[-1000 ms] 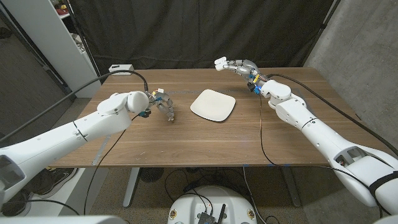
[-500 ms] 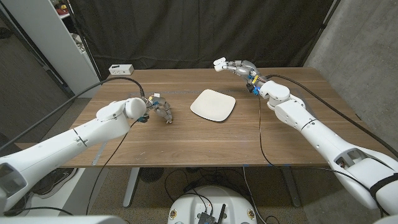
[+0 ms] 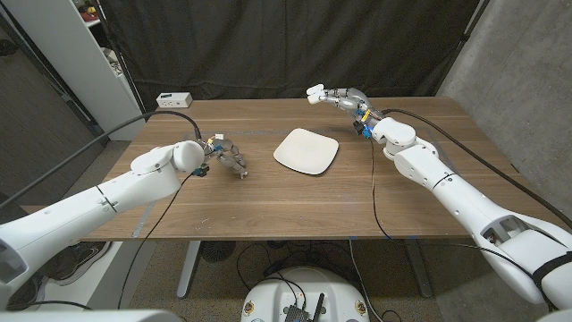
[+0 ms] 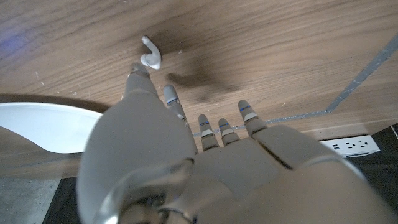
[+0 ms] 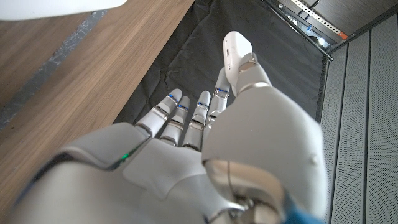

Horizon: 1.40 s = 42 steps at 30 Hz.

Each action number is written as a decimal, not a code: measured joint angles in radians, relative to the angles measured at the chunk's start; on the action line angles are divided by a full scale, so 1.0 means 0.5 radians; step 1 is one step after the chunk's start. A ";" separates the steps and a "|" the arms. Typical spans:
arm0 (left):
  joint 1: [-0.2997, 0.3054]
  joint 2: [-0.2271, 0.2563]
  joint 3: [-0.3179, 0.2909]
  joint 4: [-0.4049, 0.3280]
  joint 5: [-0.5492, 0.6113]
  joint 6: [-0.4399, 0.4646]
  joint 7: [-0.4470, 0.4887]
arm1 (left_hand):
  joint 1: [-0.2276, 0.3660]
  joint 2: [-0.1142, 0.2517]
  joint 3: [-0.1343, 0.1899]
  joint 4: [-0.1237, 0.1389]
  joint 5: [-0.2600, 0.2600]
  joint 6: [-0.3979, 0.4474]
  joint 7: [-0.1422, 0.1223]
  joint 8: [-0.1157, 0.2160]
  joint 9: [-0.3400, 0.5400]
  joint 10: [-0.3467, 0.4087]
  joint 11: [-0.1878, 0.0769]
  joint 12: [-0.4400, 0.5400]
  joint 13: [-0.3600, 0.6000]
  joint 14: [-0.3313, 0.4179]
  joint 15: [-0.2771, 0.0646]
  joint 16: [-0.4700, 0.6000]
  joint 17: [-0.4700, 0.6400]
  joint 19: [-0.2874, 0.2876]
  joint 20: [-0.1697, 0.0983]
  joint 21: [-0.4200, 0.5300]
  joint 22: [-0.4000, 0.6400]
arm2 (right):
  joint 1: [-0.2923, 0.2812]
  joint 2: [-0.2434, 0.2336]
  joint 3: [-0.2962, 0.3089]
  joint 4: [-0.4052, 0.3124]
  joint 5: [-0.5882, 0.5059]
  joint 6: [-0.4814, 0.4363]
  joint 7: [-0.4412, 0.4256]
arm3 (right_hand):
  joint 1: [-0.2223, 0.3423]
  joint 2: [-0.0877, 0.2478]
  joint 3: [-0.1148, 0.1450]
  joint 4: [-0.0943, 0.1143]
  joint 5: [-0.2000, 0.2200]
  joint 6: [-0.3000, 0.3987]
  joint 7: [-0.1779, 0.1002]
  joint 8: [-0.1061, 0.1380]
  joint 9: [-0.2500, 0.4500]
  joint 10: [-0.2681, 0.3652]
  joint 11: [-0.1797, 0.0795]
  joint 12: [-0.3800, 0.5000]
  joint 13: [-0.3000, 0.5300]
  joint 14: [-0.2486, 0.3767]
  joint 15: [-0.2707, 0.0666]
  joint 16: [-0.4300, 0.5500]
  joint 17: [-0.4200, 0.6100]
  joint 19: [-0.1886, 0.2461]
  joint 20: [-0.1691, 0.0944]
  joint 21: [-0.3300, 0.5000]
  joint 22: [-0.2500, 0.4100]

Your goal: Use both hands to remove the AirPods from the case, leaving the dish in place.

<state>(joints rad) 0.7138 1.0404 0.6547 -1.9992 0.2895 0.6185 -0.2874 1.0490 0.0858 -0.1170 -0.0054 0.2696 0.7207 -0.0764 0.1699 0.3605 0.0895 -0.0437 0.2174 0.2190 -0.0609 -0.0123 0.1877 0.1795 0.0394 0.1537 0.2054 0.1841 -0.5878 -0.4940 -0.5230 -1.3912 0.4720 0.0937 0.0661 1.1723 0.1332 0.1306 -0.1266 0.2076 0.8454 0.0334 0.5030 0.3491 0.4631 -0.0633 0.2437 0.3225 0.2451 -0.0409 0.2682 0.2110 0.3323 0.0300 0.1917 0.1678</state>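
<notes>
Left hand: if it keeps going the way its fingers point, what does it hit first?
Likely the white earbud lying on the table just past the left hand's fingertips; depth between them is unclear.

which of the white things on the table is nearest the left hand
The earbud, lying on the wood just beyond the left hand's fingertips. The white dish sits further over at mid-table, and the small white box is at the far edge.
</notes>
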 measured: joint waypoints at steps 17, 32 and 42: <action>0.194 -0.043 -0.287 -0.054 -0.005 -0.466 0.627 | -0.021 0.005 -0.050 0.002 0.024 0.261 0.145 0.086 -0.136 0.360 0.008 0.120 -0.011 0.381 -0.004 0.053 0.000 0.250 -0.063 0.078 0.009 | -0.013 0.005 -0.002 -0.016 -0.033 0.037 -0.034 | 0.000 0.000 0.000 0.000 -0.006 0.000 0.000 -0.002 0.000 -0.002 -0.002 0.000 0.000 -0.011 0.011 0.000 -0.004 -0.011 -0.011 0.000 0.000; 0.020 -0.163 -0.302 -0.048 0.184 -0.692 0.665 | 0.014 0.024 -0.047 -0.018 0.031 0.217 0.114 0.055 -0.164 0.225 0.051 0.061 -0.011 0.235 0.027 -0.008 0.000 0.185 -0.022 0.039 0.009 | -0.026 -0.020 0.008 -0.043 -0.034 0.047 -0.017 | 0.014 0.003 0.000 0.000 -0.013 0.000 0.000 -0.001 0.000 -0.002 -0.002 0.000 0.010 -0.011 0.011 0.000 -0.004 -0.011 -0.011 0.000 0.000; -0.150 -0.274 -0.251 0.026 0.283 -0.832 0.584 | 0.065 0.059 -0.028 -0.037 0.031 0.252 0.149 0.070 -0.174 0.225 0.030 0.053 -0.011 0.248 0.008 -0.008 0.000 0.174 -0.011 0.039 0.009 | -0.044 -0.030 0.003 -0.072 -0.030 0.048 -0.001 | 0.019 0.002 0.004 -0.004 -0.015 -0.004 -0.004 -0.001 0.000 -0.002 -0.002 0.000 0.010 -0.011 0.011 0.000 -0.004 -0.011 -0.011 0.000 0.000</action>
<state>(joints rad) 0.6390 0.9034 0.5292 -1.9860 0.4308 0.2024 0.0047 1.0817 0.1154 -0.1308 -0.0238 0.2852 0.8468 -0.0019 0.2051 0.2735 0.2020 -0.0289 0.2438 0.2137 0.0632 -0.0081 0.1838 0.1793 0.1267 0.1480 0.2248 0.1887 -0.6099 -0.5091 -0.5216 -1.4271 0.4571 0.1178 0.0657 1.1818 0.1342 0.1323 -0.1284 0.2001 0.8436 0.0316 0.5025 0.3490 0.4620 -0.0643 0.2438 0.3274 0.2397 -0.0355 0.2682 0.2092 0.3270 0.0247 0.1918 0.1678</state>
